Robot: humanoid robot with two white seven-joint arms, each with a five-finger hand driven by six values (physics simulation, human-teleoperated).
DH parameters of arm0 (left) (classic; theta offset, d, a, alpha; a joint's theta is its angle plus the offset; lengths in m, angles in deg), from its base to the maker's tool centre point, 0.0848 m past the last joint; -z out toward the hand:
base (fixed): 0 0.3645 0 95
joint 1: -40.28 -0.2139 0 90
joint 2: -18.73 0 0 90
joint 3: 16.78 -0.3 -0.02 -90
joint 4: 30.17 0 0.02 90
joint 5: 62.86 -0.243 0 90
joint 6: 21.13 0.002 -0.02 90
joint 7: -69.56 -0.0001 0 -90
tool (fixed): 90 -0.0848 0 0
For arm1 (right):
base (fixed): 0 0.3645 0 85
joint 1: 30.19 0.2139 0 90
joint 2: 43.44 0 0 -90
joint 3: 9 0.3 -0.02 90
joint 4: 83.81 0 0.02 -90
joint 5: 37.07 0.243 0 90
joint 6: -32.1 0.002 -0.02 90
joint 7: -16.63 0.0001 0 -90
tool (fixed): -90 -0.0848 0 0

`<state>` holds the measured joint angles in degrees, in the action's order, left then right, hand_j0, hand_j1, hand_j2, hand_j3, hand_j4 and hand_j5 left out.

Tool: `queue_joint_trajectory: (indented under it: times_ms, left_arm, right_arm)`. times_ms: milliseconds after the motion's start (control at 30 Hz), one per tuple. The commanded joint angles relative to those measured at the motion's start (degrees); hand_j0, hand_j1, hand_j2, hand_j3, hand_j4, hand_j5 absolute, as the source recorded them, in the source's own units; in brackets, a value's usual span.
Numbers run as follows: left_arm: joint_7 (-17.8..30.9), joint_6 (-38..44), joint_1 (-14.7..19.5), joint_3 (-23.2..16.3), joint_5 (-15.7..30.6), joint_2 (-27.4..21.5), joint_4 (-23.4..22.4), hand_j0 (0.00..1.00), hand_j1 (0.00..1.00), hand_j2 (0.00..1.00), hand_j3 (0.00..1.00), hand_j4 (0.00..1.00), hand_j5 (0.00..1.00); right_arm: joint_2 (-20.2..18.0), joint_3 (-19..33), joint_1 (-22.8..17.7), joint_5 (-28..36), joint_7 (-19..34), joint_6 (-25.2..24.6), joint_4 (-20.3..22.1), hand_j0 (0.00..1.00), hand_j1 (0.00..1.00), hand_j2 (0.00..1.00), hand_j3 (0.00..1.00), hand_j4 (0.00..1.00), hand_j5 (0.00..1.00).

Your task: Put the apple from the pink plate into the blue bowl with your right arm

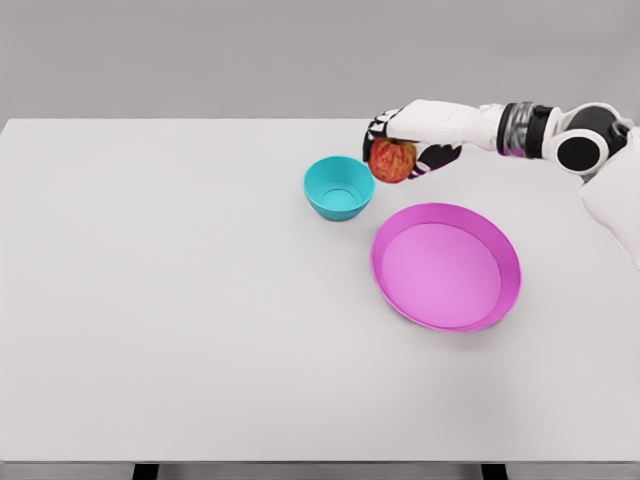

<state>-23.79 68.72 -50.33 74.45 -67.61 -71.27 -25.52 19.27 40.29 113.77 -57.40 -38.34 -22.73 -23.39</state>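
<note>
Above the far right part of the white worktop (200,330), the right arm (520,128) reaches in from the picture's right edge and stretches leftward, its white forearm roughly level. At its end the right hand (405,150) has its dark and white fingers (440,156) curled around the apple (392,160), which is red with yellowish patches and is held off the surface. The apple hangs just beside the blue bowl (339,188), at the bowl's upper right rim, not inside it; whether it overlaps the rim from above cannot be told from this view. The bowl is a small turquoise-blue one standing upright on the worktop, with nothing visible in it. Near it, to the lower right, lies the pink plate (446,266), a wide shallow dish with a raised rim, apart from the bowl and holding nothing. Beneath the worktop's near edge, two dark legs (146,470) show.
</note>
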Motion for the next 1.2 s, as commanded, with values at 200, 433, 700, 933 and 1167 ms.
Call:
queue_joint_trajectory:
  times_ms: [200, 433, 700, 933, 1167]
  left_arm:
    - [0.0, 0.0, 0.0, 0.0, 0.0, 0.0, 0.0, 1.0, 1.0, 1.0, 1.0, 1.0, 1.0]
    - [0.0, 0.0, 0.0, 0.0, 0.0, 0.0, 0.0, 1.0, 1.0, 1.0, 1.0, 1.0, 1.0]
    - [0.0, 0.1, 0.0, 0.0, 0.0, 0.0, 0.0, 1.0, 1.0, 1.0, 1.0, 1.0, 1.0]
    - [0.0, 0.1, 0.0, 0.0, 0.0, 0.0, 0.0, 1.0, 1.0, 1.0, 1.0, 1.0, 1.0]
    - [0.0, 0.0, 0.0, 0.0, -0.1, 0.0, 0.0, 1.0, 1.0, 1.0, 1.0, 1.0, 1.0]
  right_arm:
    - [4.6, 0.0, 1.1, 0.2, 0.0, -0.2, -3.9, 0.45, 0.45, 0.45, 0.45, 0.45, 0.45]
    - [8.7, -0.3, 2.3, -1.5, 0.0, -0.2, -7.2, 0.45, 0.45, 0.45, 0.45, 0.45, 0.45]
    - [10.9, -1.1, 2.6, -2.3, 0.0, -0.2, -10.1, 0.45, 0.45, 0.45, 0.45, 0.45, 0.45]
    - [11.1, -1.5, 2.8, -2.3, 0.0, -0.2, -10.4, 0.48, 0.48, 0.48, 0.48, 0.48, 0.48]
    - [11.2, -1.5, 2.9, -2.3, 0.0, -0.2, -10.1, 1.0, 1.0, 1.0, 1.0, 1.0, 1.0]
